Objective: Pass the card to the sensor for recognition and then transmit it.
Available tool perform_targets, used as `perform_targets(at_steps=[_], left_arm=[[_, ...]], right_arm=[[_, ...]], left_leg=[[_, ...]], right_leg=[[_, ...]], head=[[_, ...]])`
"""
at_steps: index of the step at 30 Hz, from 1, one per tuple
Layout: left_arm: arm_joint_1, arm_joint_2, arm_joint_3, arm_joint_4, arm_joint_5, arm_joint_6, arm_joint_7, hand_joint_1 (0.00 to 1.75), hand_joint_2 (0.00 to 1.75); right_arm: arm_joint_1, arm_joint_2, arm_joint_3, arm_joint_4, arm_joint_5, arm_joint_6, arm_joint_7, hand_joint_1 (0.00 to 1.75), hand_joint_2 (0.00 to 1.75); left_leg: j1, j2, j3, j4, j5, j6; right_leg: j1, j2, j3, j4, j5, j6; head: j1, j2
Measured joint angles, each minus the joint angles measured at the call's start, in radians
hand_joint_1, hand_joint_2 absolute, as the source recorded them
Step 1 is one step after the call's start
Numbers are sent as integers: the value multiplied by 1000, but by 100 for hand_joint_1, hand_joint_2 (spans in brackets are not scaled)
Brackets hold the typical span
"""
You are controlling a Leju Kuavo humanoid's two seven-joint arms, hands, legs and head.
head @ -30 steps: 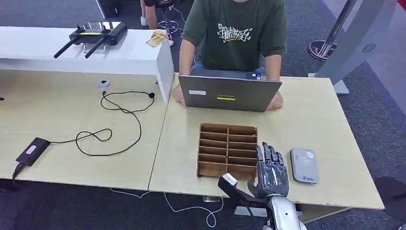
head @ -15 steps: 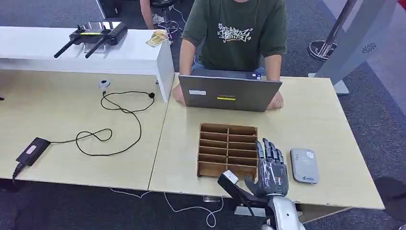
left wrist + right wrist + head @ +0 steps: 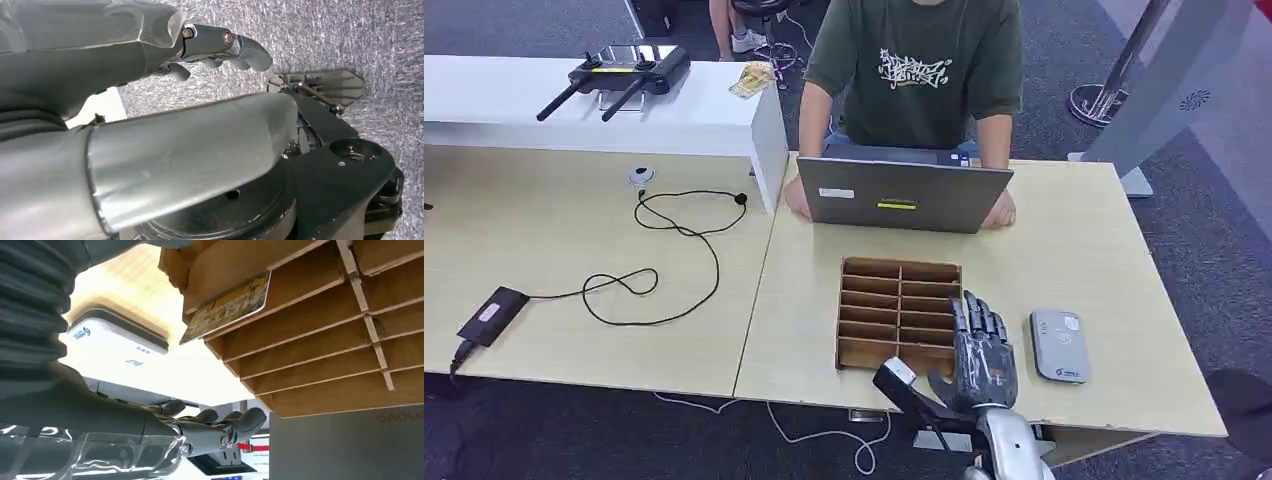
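Beside the wooden organizer [image 3: 900,313], at its near right corner, my right hand [image 3: 986,352] hovers palm sideways, fingers spread, holding nothing. I judge this the reaching step — the yellow card [image 3: 227,308] stands in a near slot. Next I must pinch it and carry it right of the organizer to the grey sensor [image 3: 1059,345]. Left hand [image 3: 220,47] hangs open.
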Motion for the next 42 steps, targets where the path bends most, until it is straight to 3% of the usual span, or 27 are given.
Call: perform_targets(at_steps=[42], left_arm=[[0,1,0,5,14,0,-9,0,0]], right_arm=[[-25,-2,24,52,-12,-22,-11,0,175]], left_leg=[[0,0,0,0,0,0]], right_leg=[[0,0,0,0,0,0]], head=[[0,0]])
